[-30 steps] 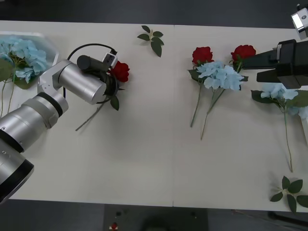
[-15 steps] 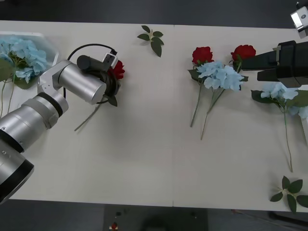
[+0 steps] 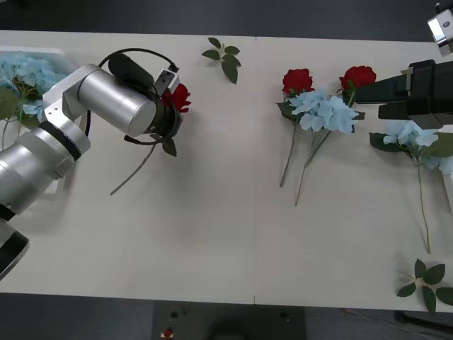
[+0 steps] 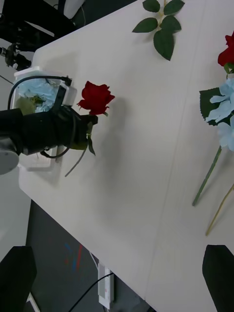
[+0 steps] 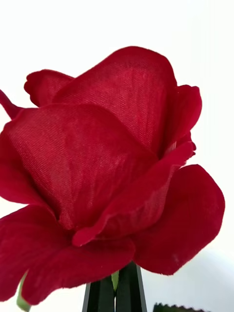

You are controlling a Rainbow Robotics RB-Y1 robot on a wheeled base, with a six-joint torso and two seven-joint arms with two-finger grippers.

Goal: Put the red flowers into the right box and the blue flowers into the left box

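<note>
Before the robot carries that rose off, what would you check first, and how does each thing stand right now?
1. Left hand shut on the rose stem: ok.
2. Held red rose raised off the table: ok; its stem tip still trails low.
3. Right hand open, away from the rose: ok.
4. Right box ready for it: cannot tell.
5. Left box holds blue flowers: ok.
6. Other roses waiting: ok.
</note>
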